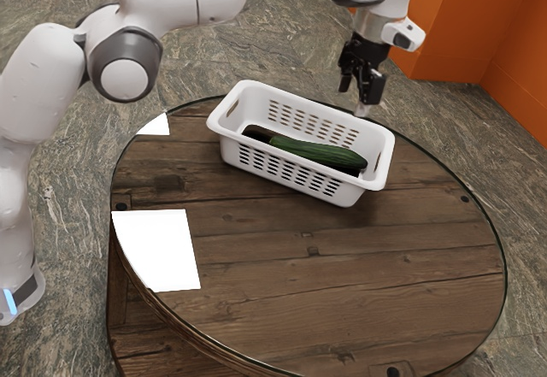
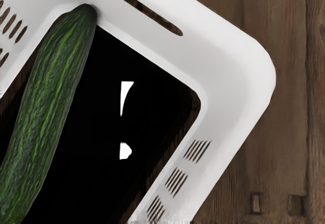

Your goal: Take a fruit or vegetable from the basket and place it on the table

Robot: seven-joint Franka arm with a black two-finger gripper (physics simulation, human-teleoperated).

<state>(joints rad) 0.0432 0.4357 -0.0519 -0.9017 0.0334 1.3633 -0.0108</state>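
The hand (image 1: 357, 97) is up in the air, near the end of the white basket (image 1: 288, 179) at the exterior view's right. Its 2 fingers are wide apart with nothing in them, I think so they can fit around something fat. The green cucumber (image 1: 318, 153) is in the basket. It lies the long way, likely because there is more room for it like that. 1 tip is right by the end wall, near the handle hole (image 2: 144, 9). The walls stop it from rolling onto the desk (image 1: 342, 262). Being up high keeps the hand off the rim. To get the cucumber, it should go over the middle, turn to pinch across the skinny way, and not bump the walls.
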